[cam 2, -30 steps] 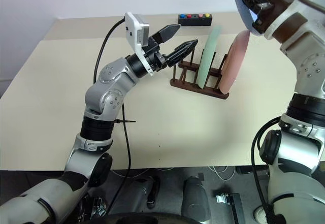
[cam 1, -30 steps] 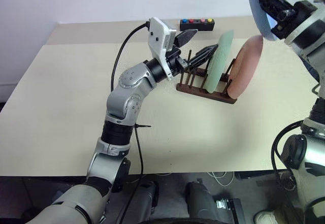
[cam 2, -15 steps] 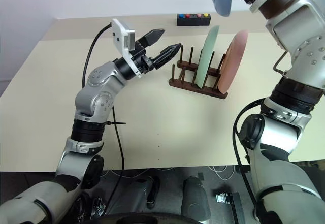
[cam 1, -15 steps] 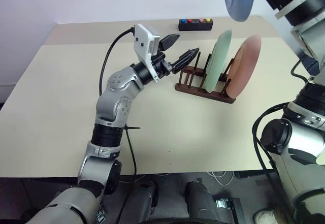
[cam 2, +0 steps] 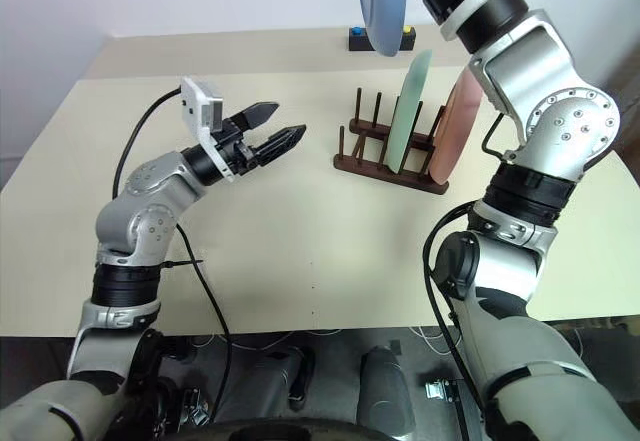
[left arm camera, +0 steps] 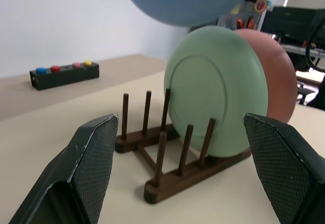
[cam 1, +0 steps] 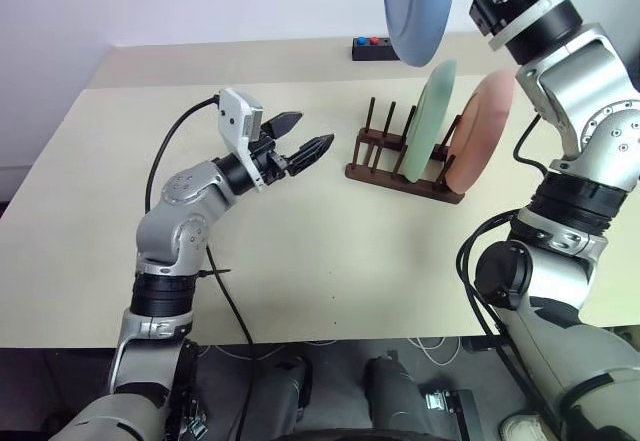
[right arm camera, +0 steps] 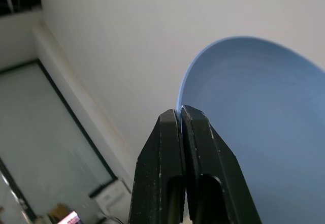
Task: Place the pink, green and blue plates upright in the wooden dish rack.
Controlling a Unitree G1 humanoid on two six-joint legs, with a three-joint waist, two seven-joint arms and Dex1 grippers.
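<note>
the table (cam 1: 420,261) is a wide beige top against a white wall, and the rack (cam 1: 400,173) stands on it toward the far right side, a dark wooden base with two rows of thin pegs. the blue plate (cam 1: 418,6) hangs in the air above and a little behind the rack, nearly edge-on to the head camera, pinched at its rim by the right gripper (right arm camera: 181,118), whose jaws are closed tight on the rim with only the plate's edge between them. the green plate (cam 1: 432,116) stands upright between pegs near the rack's right end, and the pink plate (cam 1: 480,126) stands just beside it at the very end, leaning slightly outward. the pegs on the rack's left half are bare. the left gripper (cam 1: 305,144) hovers above the table to the left of the rack, well apart from it, pointing toward it with its jaws spread wide and nothing between them. a small black button box (left arm camera: 63,74) sits at the table's far edge, behind the rack
</note>
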